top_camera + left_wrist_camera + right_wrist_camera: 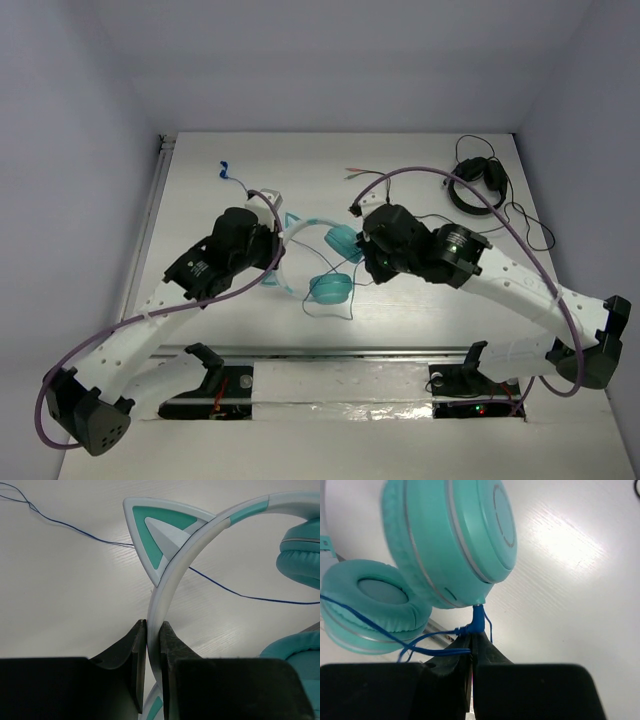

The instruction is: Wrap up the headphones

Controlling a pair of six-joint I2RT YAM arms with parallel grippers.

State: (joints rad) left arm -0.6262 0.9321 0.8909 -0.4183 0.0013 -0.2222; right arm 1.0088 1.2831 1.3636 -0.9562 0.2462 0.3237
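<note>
The teal headphones [330, 265] are held up above mid-table, their white headband [172, 580] and a cat ear [160, 535] filling the left wrist view. My left gripper [152, 630] is shut on the headband, which runs between the jaws. In the right wrist view one ear cup [450, 540] hangs above the other ear cup [375, 605]. A blue connector [478, 620] leaves the upper cup. My right gripper [471, 641] is shut on the thin blue cable [435, 651] just below that connector. The cable's far end with its small blue plug [224, 172] lies at the back left.
Smaller black headphones [478, 185] with a black cable sit at the back right. A loose cable with red-tipped ends [355, 172] lies behind the right gripper. The table's left rail [150, 220] and near edge [330, 352] bound the surface.
</note>
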